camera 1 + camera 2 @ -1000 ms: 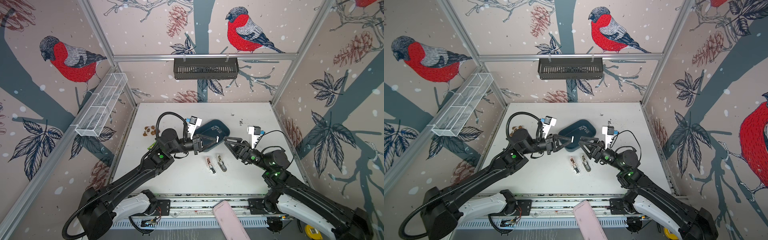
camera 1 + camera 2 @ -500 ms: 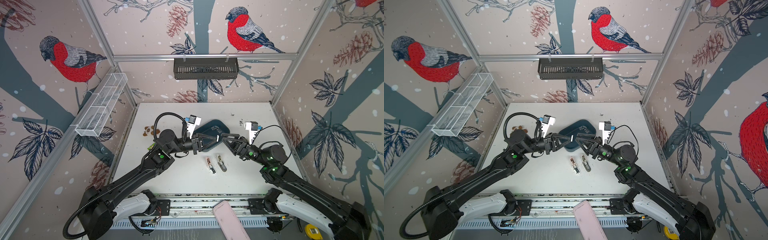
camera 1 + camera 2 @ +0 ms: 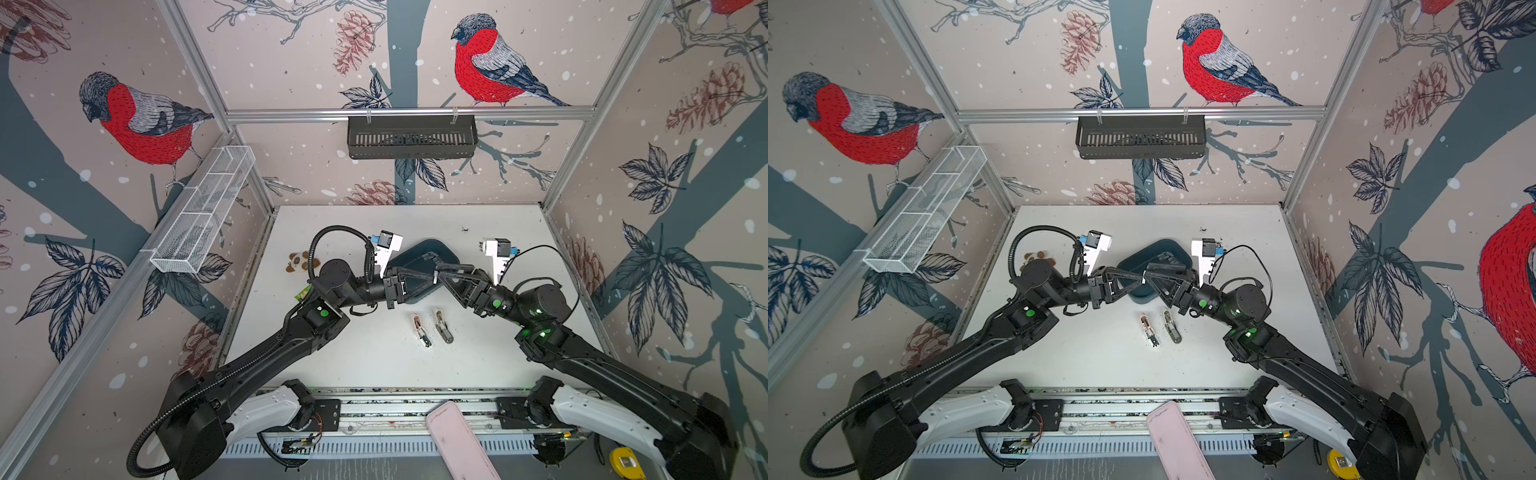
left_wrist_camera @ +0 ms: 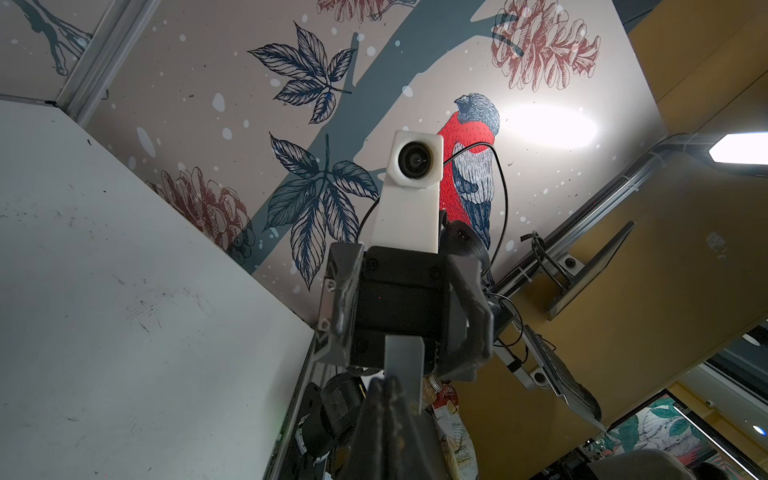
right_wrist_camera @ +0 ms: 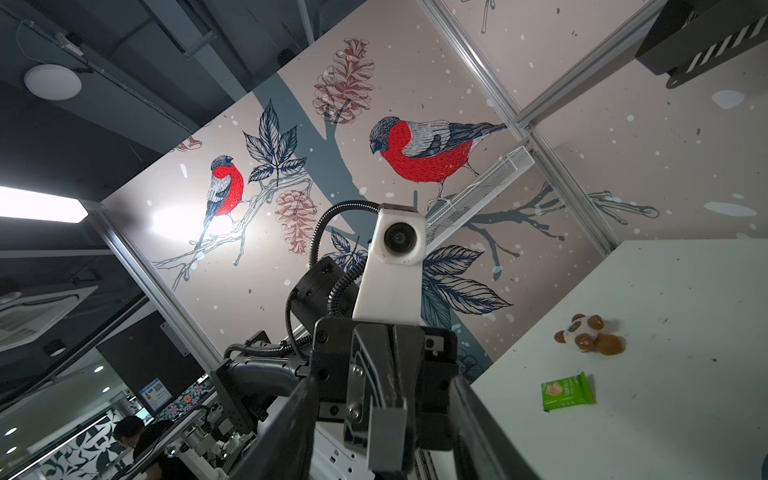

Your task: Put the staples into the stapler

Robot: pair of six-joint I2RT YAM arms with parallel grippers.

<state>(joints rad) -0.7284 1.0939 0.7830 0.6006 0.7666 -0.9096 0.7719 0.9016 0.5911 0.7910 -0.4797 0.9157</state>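
Handover step, I'd judge; left gripper [image 4: 384,386] clamped on short silvery-grey metal staple strip [image 4: 403,357] mid-air; right gripper [image 3: 439,271], jaws apart either side; pink mini stapler [image 3: 419,329] and grey mini stapler [image 3: 444,327] at 6 o'clock; nxt: right must pinch strip squarely b4 left frees it.

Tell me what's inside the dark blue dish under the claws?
The visible part of the dish holds some small grey staple strips, at the back right. The left claw, pinching a grey staple strip, and the open right claw hang over its middle, hiding anything small beneath.
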